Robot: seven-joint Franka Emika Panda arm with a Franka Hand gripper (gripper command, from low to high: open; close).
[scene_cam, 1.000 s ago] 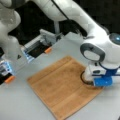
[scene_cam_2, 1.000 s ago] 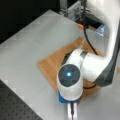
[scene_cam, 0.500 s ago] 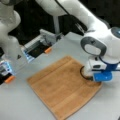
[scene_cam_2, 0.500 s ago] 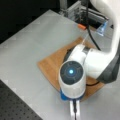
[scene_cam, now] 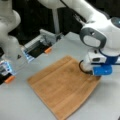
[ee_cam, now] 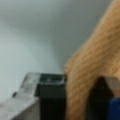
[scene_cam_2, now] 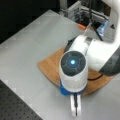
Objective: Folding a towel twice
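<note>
Towel (ee_cam: 100, 62) cloth sits between the two dark fingers (ee_cam: 51, 97) in the wrist view, its corner running down into the gap, so the fingers look to be gripping the towel's edge. The gripper (scene_cam: 93, 72) is raised, lifting that corner, at a front view's right side of the cloth. Beyond it the towel (scene_cam: 62, 87) lies spread flat and unfolded on the grey worktop (scene_cam: 20, 105), one single layer with no crease showing; in a front view the arm hides most of it (scene_cam_2: 51, 66). To do this well, I judge the pinch must take the hem fully, not just the fuzz, and the corner should rise without dragging the whole sheet.
</note>
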